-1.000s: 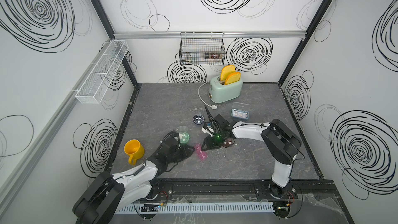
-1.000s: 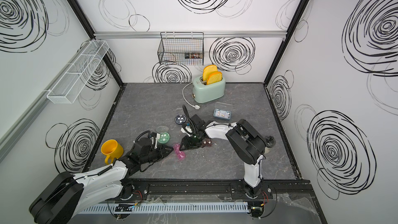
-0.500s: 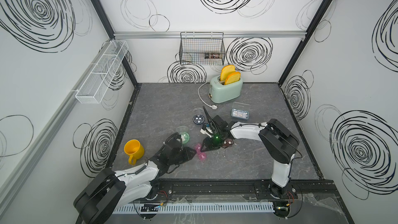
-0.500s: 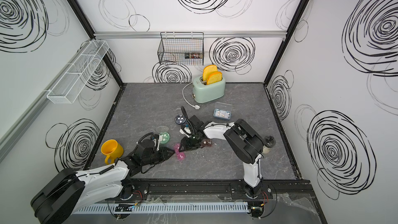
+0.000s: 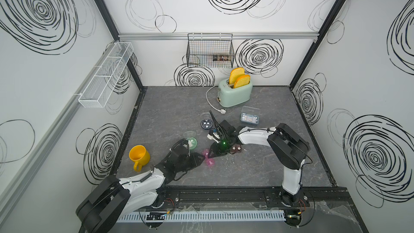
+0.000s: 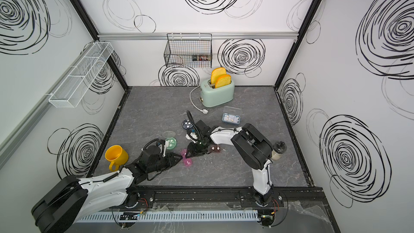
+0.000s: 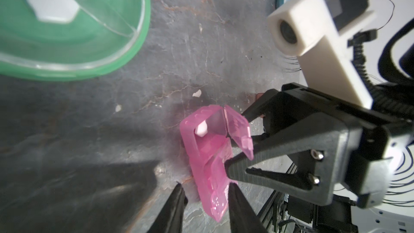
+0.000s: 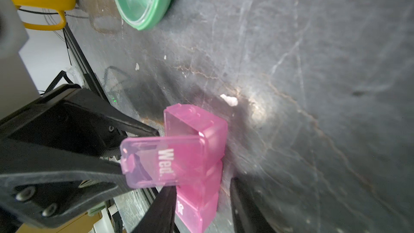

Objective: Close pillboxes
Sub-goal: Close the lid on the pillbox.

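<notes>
**Location.** The pink three-cell strip (image 7: 197,153) sits directly between your two grippers, low over the tabletop (image 7: 112,108). I cannot tell whether it lies flat or is tipped up on an edge.

**Gripper state.** The jaws of the left gripper (image 7: 204,187) stand narrowly apart and straddle the strip. One jaw is against its side and a gap shows at the other, so it is not clamped. The right gripper (image 8: 202,184) is likewise narrow, with a jaw on either side of the strip and daylight on one side. No firm hold is evident.

**Condition.** One end cell is open. Its lid (image 8: 161,160), marked "Wed.", stands out from the body into the space where both sets of jaw tips meet. A white pill (image 7: 201,130) lies inside that cell. The other two lids appear to be down.

**Handling assessment.**
- The strip looks like thin, glossy, translucent plastic. Expect it to be very light and slick, and to skate or roll on the tabletop under any off-centre push.
- The hinge is probably a thin plastic fold, so avoid twisting the lid sideways.
- Take hold across the side walls of the closed cells, where the body should be stiffest, and keep clear of the open cell so the pill stays put.
- Press the lid near its catch tab (image 8: 129,161), straight towards the cell mouth, until it seats.

**Outstanding.** The round green box (image 5: 192,142), just beyond the left gripper, shows its clear lid thrown back. The brown two-cell box (image 5: 236,149) lies just to the right of the right gripper's fingers.
</notes>
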Available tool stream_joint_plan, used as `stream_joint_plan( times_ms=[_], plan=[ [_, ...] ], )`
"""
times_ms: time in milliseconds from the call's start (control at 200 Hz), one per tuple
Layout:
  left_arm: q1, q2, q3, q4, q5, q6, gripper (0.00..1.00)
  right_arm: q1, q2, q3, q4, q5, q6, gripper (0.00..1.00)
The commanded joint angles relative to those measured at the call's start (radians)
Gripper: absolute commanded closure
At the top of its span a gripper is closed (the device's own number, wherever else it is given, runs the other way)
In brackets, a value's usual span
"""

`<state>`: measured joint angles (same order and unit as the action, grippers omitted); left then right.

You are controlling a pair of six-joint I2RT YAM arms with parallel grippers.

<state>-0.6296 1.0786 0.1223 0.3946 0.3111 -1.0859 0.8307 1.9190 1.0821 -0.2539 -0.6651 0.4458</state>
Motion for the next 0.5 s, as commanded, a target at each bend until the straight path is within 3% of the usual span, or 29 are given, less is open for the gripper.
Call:
stream_joint_plan(
  times_ms=[0,315,495],
  plan=[
    [-0.032,0.040,0.007,0.065,-0.026,-0.028,0.62,0.008,0.033,0.012,-0.014,0.035,0.004,0.57],
    [-0.053,0.110,-0.001,0.144,-0.066,-0.068,0.66,0.010,0.041,-0.005,-0.004,0.039,0.005,0.59],
    [-0.043,0.099,0.004,0.144,-0.076,-0.066,0.63,0.012,0.051,-0.007,-0.014,0.064,-0.001,0.61]
  ],
)
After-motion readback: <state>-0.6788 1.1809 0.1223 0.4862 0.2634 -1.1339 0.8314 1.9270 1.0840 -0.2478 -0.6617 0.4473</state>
